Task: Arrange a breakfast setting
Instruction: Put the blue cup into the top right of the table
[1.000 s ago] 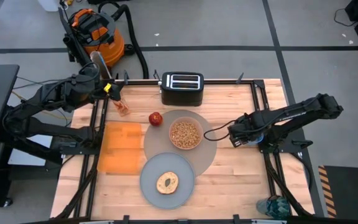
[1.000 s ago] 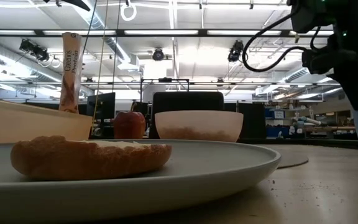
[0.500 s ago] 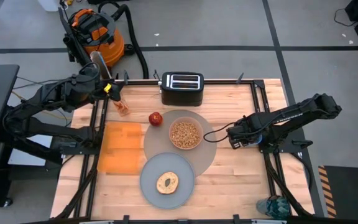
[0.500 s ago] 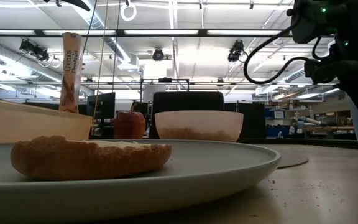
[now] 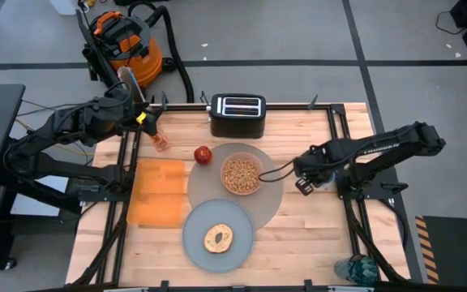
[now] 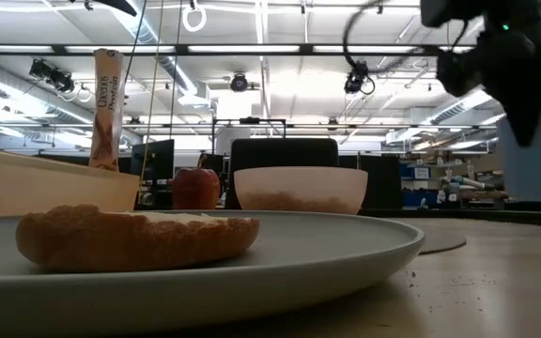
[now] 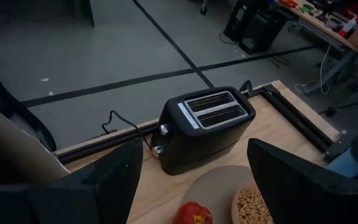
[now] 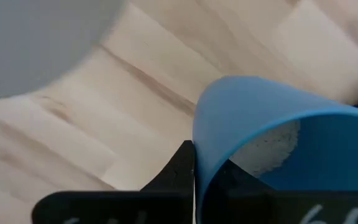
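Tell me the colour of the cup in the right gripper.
Blue cup, clearest in the right wrist view.

black toaster at table's far edge, vacuum beyond.

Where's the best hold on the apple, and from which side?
Take the red apple across its widest round middle, coming straight down from above. It sits upright beside the pale pink bowl, so side approaches look crowded; set the jaws parallel to the bowl's rim.

We see bare wood right of the grey placemat, open to the table edge. The pale pink bowl sits on it, black toaster behind, red apple at its back-left rim, grey-blue plate overlapping its front.
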Action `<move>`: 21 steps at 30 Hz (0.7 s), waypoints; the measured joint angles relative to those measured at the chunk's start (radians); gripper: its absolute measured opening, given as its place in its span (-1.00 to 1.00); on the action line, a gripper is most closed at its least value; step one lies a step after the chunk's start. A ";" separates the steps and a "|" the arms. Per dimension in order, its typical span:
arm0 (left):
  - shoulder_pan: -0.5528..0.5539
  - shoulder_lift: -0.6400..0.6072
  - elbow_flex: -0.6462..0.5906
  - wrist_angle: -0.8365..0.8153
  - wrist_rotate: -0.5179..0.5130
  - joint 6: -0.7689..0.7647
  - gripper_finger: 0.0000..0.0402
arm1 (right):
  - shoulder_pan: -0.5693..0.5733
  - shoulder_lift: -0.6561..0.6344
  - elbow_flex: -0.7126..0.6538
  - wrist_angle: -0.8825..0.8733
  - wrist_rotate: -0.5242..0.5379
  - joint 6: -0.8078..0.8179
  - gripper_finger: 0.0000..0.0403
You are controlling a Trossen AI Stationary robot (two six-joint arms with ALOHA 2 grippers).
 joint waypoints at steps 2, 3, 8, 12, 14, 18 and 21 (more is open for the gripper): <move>0.000 -0.002 0.000 0.000 0.007 0.022 0.48 | -0.016 0.013 0.047 -0.007 0.008 -0.063 -0.94; 0.000 -0.006 0.000 0.000 0.018 0.031 0.48 | -0.025 0.025 0.073 -0.016 0.010 -0.100 -0.94; 0.000 -0.026 -0.001 0.000 0.047 0.074 0.48 | -0.071 0.144 0.213 -0.069 0.044 -0.365 -0.94; 0.000 -0.056 -0.001 0.001 0.058 0.091 0.48 | -0.114 0.269 0.323 -0.066 0.069 -0.603 -0.94; 0.000 -0.073 -0.001 0.001 0.070 0.101 0.48 | -0.133 0.327 0.369 -0.063 0.115 -0.721 -0.94; 0.000 -0.100 -0.001 0.003 0.095 0.109 0.48 | -0.179 0.416 0.424 -0.022 0.200 -0.931 -0.94; 0.000 -0.106 0.000 0.003 0.110 0.121 0.48 | -0.216 0.459 0.429 0.037 0.236 -1.042 -0.94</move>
